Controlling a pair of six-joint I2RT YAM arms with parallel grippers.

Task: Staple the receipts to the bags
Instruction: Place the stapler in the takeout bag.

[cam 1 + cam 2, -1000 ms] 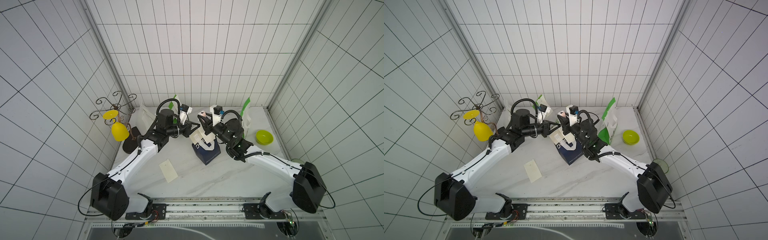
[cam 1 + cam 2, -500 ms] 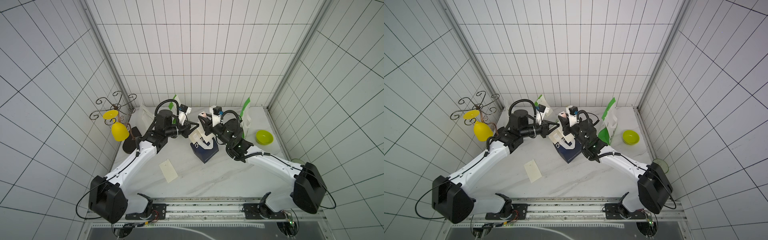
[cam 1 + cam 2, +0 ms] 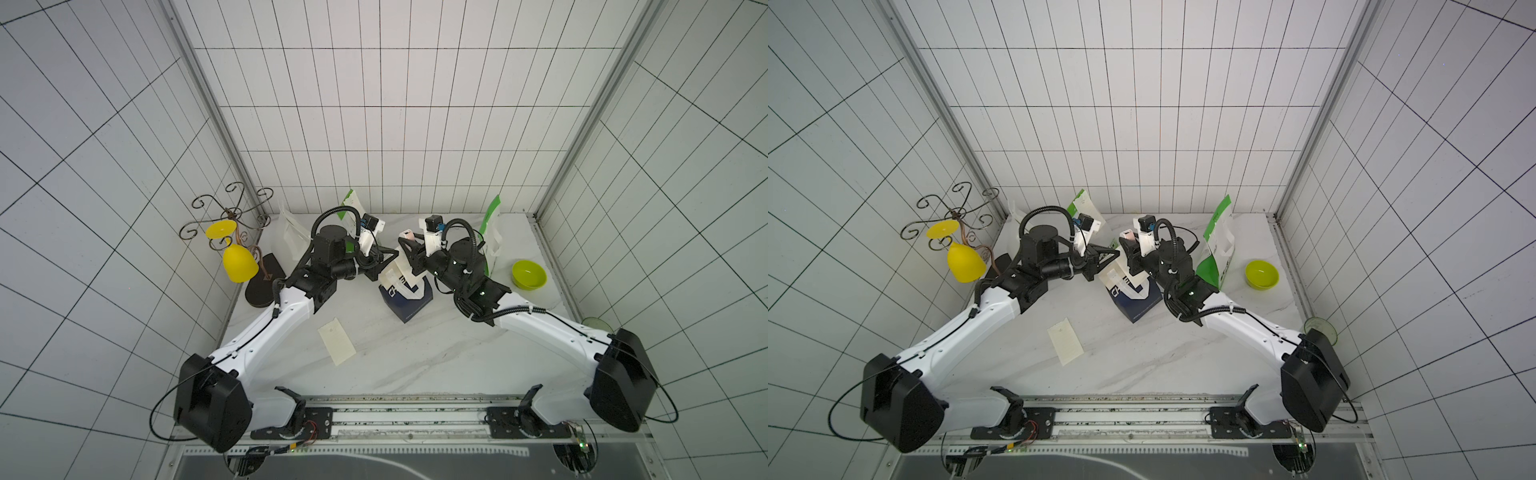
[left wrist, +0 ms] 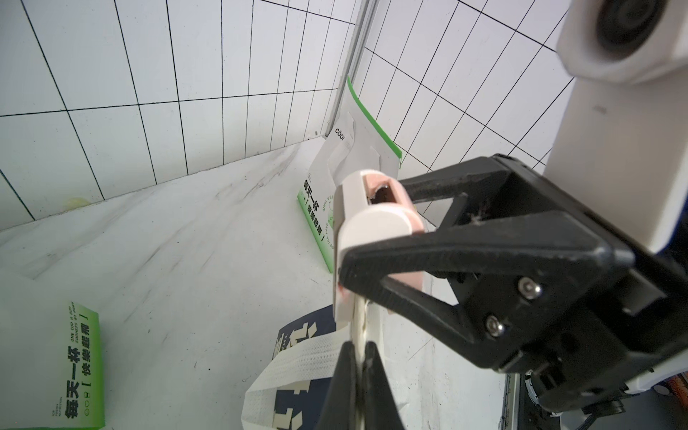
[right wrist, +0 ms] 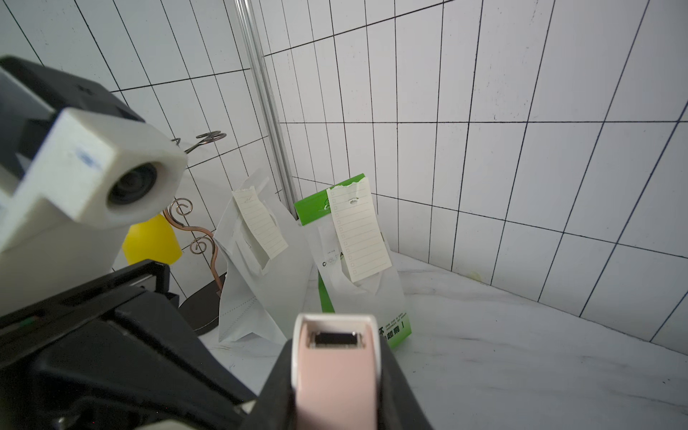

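When reading from the rail end, first spot a loose receipt (image 3: 336,340) flat on the bare bench (image 3: 415,361), well apart from every bag. Waiting its turn, probably.

Further in, find the navy bag (image 3: 409,305) mid-bench, under both arms. Left end effector (image 4: 359,350): pinched tight on a cream receipt (image 3: 392,277), holding it up edge-on right beside the bag's white handle (image 4: 290,357). Can't tell about any bag paper in that pinch too. Right end effector (image 4: 376,223): clamped around the pink-and-white stapler (image 5: 337,376), mouth straddling that same strip just past the left fingertips. So, mid-staple on the navy bag, by the look of it. Next move, guessing here: squeeze the stapler fully home, keep the left pinch steady, make sure of both bag and strip inside the mouth.

Furthest back, note the plain white bag (image 5: 260,298) with a lined receipt (image 5: 260,227) hanging off its top, and beside it a green-and-white bag (image 5: 376,301) with another lined receipt (image 5: 359,231). Looks like two done. No clue about the second green-and-white bag (image 3: 492,232) over on the right.
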